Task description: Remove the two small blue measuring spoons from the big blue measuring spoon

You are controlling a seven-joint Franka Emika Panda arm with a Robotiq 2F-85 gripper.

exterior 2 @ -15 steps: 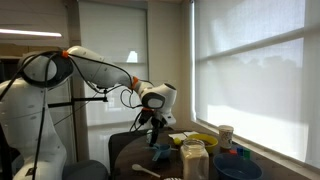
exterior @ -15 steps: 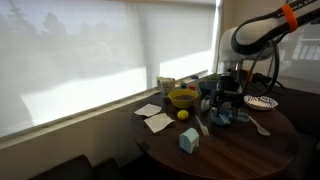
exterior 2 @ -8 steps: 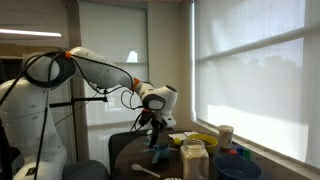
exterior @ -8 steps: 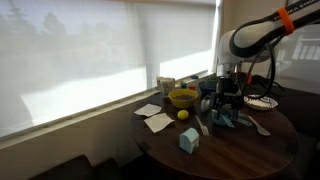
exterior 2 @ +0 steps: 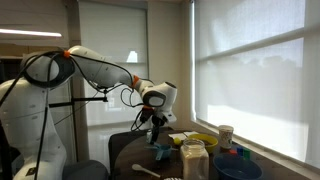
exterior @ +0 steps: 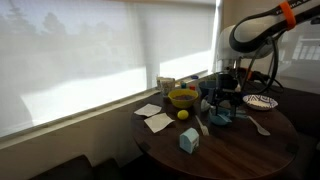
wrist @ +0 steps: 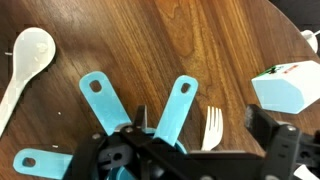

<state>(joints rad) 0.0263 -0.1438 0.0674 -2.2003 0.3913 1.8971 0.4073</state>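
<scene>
**Operator:** Where do the spoons sit?

**Inspector:** Wrist view, left to right. A white spoon (wrist: 25,60) lies on the wooden counter (wrist: 150,40) at the far left, apart from the blue pieces. Next are the blue spoons (wrist: 103,97). Three flat handles fan out from under your end effector (wrist: 140,135): one to the lower left, one up-left, one up-right. The bowls are hidden beneath the dark body. I cannot tell which handle belongs to the big spoon, or whether the small ones lie inside it. Just right of the up-right handle lies a white fork (wrist: 213,127). A pale blue carton (wrist: 290,85) sits at the right edge.

**Operator:** And the end effector itself?

**Inspector:** It is low over the point where the three handles meet. Your fingers are wide apart, not clamped on a spoon. In an exterior view, a yellow bowl (exterior: 182,98) stands left of your end effector (exterior: 222,105). The carton (exterior: 188,140) is nearer the counter's front edge, and the blue spoons (exterior: 220,118) lie directly beneath the tool. A plate (exterior: 262,101) is to its right.
</scene>
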